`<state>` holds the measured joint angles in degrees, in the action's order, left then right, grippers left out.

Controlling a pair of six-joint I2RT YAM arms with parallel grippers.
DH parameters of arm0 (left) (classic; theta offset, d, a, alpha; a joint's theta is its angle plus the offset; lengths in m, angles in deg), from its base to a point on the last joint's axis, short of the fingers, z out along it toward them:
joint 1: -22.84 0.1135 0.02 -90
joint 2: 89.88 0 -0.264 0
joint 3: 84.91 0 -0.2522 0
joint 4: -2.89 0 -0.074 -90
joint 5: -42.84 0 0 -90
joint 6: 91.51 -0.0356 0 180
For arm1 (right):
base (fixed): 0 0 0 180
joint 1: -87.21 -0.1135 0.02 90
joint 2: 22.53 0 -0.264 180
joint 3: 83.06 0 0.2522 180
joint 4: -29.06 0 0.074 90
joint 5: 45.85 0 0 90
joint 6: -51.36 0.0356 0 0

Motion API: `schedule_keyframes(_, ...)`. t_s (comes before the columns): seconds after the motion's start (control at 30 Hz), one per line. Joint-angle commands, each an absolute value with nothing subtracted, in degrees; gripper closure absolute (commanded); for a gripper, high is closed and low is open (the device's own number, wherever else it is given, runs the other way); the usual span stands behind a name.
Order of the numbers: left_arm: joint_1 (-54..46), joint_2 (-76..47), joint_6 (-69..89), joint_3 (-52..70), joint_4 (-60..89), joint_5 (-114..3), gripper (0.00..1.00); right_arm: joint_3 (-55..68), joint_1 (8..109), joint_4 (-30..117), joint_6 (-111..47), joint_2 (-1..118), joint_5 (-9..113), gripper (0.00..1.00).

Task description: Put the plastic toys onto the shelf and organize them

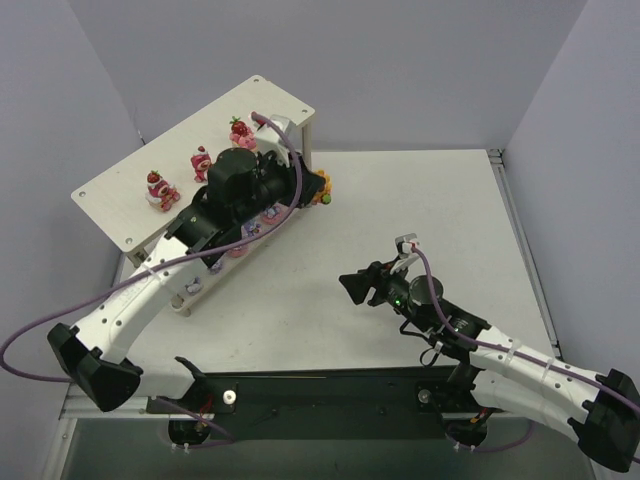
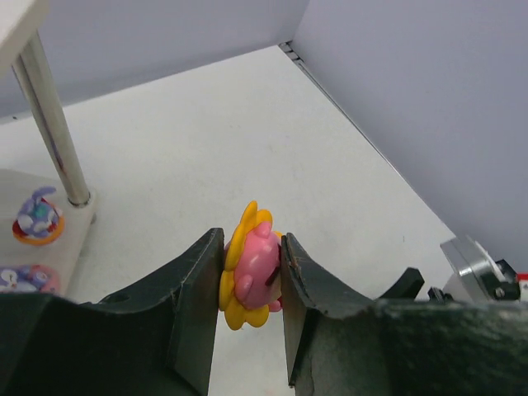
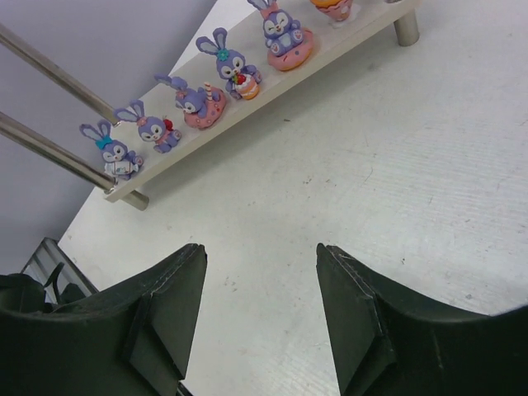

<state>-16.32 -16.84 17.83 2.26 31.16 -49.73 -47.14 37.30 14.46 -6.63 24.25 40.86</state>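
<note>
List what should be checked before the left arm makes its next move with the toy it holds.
1. Grip: ok. The left gripper pinches the flower figure between both fingers.
2. Clearance: ok. The shelf leg stands apart from the held toy.
3. Right gripper out of the way: ok. It is open, holds nothing, and hangs over the table.
4. Free spot on the lower board: cannot tell. The bunnies line it, and the left arm hides its end in the top view.
5. Room on the top board of the shelf: ok. The three bears leave bare wood.
</note>
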Motion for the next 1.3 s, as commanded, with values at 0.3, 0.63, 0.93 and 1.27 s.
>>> schedule_keyframes(0.3, -14.08, -1.04, 8.88, -24.56, 37.74, -44.35, 1.0, -49.87, 37.91, 15.84, -7.17, 19.3, 39.23, 0.43)
schedule_keyframes(0.63, -10.57, 9.08, 3.94, -41.53, 45.21, -40.3, 1.0, -49.78, 38.35, 17.86, -8.23, 18.69, 39.49, 0.44)
schedule_keyframes(0.93, -3.45, 14.97, 3.51, -52.26, 51.28, -46.8, 1.0, -49.43, 38.96, 18.21, -8.84, 19.56, 39.4, 0.43)
schedule_keyframes(1.27, 2.71, 18.14, 0.34, -55.6, 53.57, -54.72, 1.0, -48.99, 39.22, 18.12, -8.75, 21.59, 39.23, 0.43)
